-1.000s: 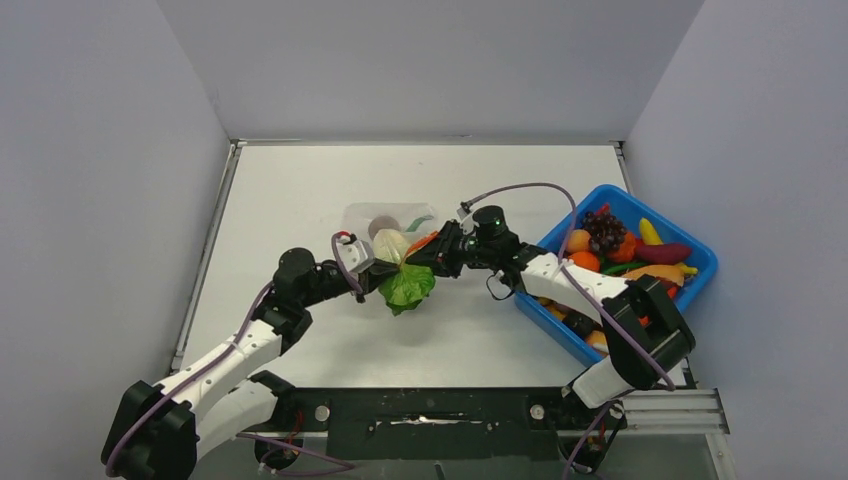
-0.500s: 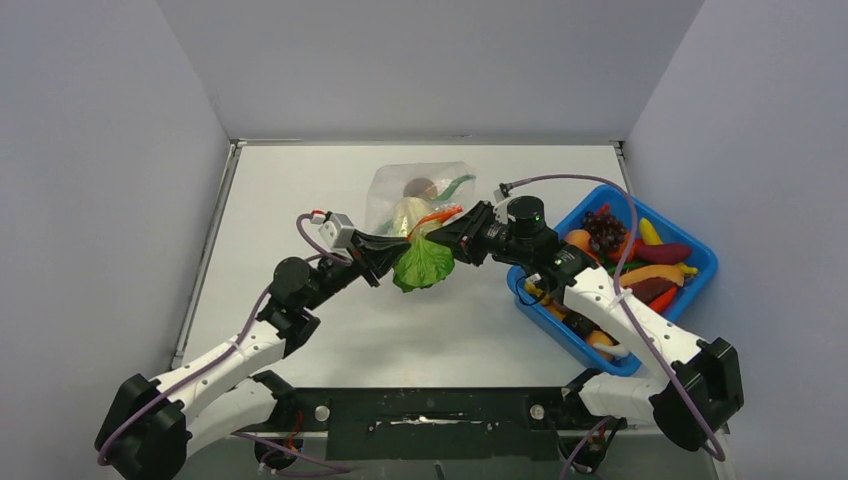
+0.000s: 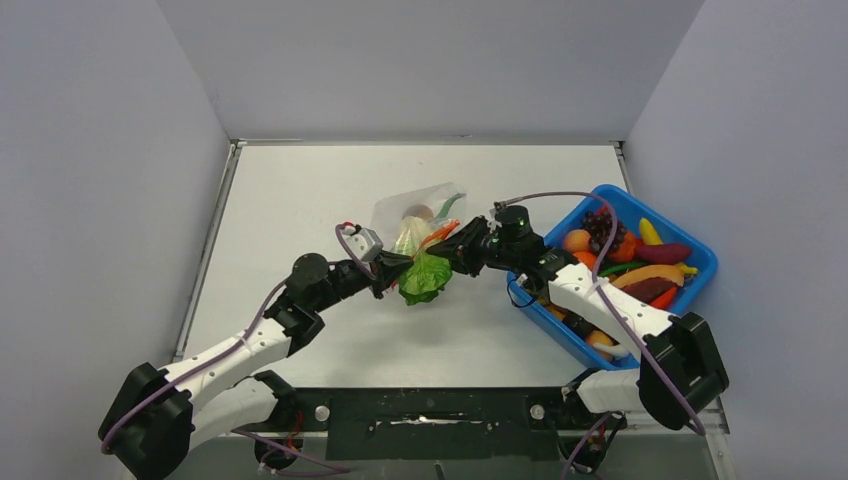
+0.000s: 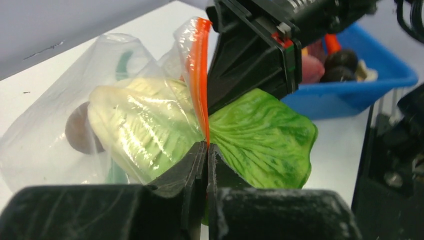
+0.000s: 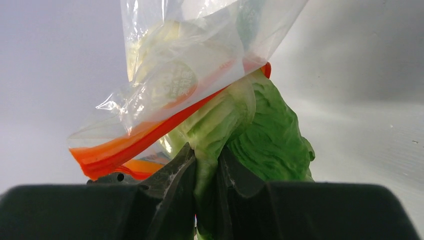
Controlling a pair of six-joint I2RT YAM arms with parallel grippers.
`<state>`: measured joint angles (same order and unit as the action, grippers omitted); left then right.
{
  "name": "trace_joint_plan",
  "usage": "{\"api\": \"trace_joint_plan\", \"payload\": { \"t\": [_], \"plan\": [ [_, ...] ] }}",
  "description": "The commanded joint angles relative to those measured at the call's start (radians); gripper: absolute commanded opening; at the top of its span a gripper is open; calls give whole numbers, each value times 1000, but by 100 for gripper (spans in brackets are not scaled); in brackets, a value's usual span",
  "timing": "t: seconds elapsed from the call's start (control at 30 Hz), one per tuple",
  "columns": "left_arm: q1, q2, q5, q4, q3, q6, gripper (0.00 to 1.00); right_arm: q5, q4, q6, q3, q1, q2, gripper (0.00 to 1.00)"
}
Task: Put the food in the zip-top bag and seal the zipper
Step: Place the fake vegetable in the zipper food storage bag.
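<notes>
- The left gripper [image 4: 206, 148] is pinched shut on the zipper [image 4: 200, 70]; the right gripper [image 5: 206, 167] is clamped on the lettuce leaf [image 5: 270, 125].
- Within the last second both raised the bag [image 3: 418, 210], then eased lower. The leaf hangs half outside, so sealing must wait.
- Beyond lies open table [image 3: 300, 190]; the blue bin [image 3: 700, 262] crowds the right.

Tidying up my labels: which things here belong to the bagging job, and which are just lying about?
Job: zip-top bag, zipper, lettuce leaf, brown piece in the bag, toy food in the bin.
Lying about: blue bin, table.
</notes>
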<state>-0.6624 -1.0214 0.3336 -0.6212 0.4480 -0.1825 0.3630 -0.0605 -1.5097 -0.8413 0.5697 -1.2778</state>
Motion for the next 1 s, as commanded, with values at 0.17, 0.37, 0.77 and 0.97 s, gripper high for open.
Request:
{"api": "trace_joint_plan", "payload": {
  "t": [0.17,0.37,0.77,0.97],
  "plan": [
    [-8,-3,314,247,34,374,0,82,246,-45,24,-49,-113,0],
    [-8,5,323,173,-2,338,0,108,410,-117,96,-68,-159,0],
    [-11,-74,190,310,64,490,3,139,502,-155,81,-60,-241,0],
    [-12,-77,191,365,66,586,23,146,525,-165,85,-60,-268,0]
  ]
}}
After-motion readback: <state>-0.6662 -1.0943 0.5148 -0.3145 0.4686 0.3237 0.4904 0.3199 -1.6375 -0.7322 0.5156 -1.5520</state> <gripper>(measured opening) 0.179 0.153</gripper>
